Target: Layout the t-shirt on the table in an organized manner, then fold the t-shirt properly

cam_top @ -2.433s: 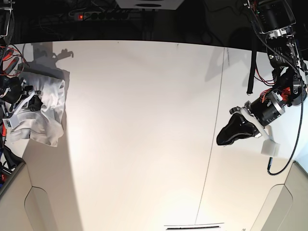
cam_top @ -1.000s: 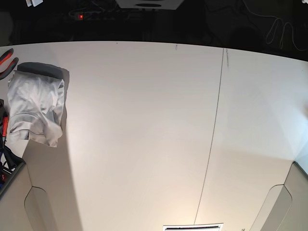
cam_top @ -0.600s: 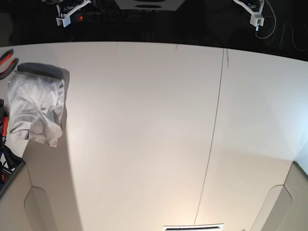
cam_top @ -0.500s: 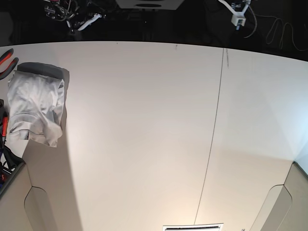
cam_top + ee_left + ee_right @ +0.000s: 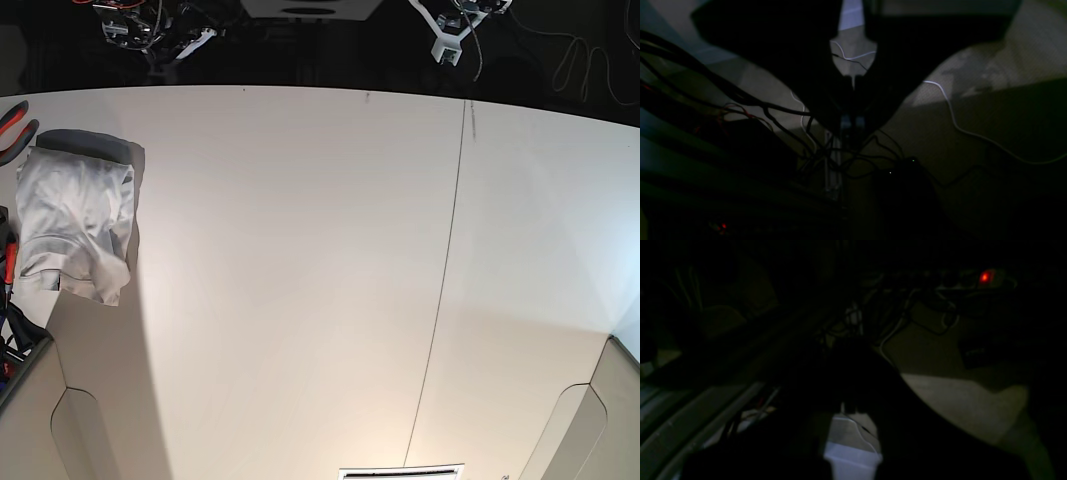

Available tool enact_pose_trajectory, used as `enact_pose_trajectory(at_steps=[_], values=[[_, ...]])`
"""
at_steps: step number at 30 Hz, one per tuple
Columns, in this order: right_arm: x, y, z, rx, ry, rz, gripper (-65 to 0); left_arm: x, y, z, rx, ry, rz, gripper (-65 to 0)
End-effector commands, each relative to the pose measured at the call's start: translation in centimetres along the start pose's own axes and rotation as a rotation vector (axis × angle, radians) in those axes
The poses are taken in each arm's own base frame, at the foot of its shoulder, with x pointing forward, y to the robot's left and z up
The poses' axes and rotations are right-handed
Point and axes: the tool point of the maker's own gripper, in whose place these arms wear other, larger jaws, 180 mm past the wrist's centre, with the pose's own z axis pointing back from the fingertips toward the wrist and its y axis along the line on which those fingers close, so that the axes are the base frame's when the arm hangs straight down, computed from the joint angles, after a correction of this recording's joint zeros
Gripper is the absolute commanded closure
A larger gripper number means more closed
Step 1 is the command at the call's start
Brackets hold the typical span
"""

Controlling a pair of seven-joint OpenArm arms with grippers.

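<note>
The white t-shirt (image 5: 75, 225) lies in a folded, wrinkled bundle at the far left edge of the white table (image 5: 300, 280). Both arms are off the table, beyond its far edge. The right arm (image 5: 150, 25) shows at the top left and the left arm (image 5: 455, 25) at the top right. In the dark wrist views my left gripper (image 5: 853, 20) and my right gripper (image 5: 853, 453) are black outlines over the floor. Their jaws stand close together with only a narrow slot between them, and nothing is held. The shirt appears in neither wrist view.
A thin dark seam (image 5: 445, 270) runs down the table right of centre. Beige cut-out corners sit at the front left (image 5: 90, 440) and front right (image 5: 590, 430). Red-handled tools (image 5: 15, 125) lie by the shirt. Cables and a lit power strip (image 5: 985, 276) are behind the table.
2.4 s ago the right gripper was on the shirt and the left gripper hung over the table's right side. Both have withdrawn behind the far edge. The shirt stays put.
</note>
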Motion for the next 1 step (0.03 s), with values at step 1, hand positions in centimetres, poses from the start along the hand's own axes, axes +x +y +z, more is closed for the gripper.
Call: enact_pose_trajectory(at_steps=[1], values=[[0.40,-0.24,0.17,0.002,-0.012,0.002,0.0,0.14,0.23,0.11,0.001,-0.008,-0.002,0.0]])
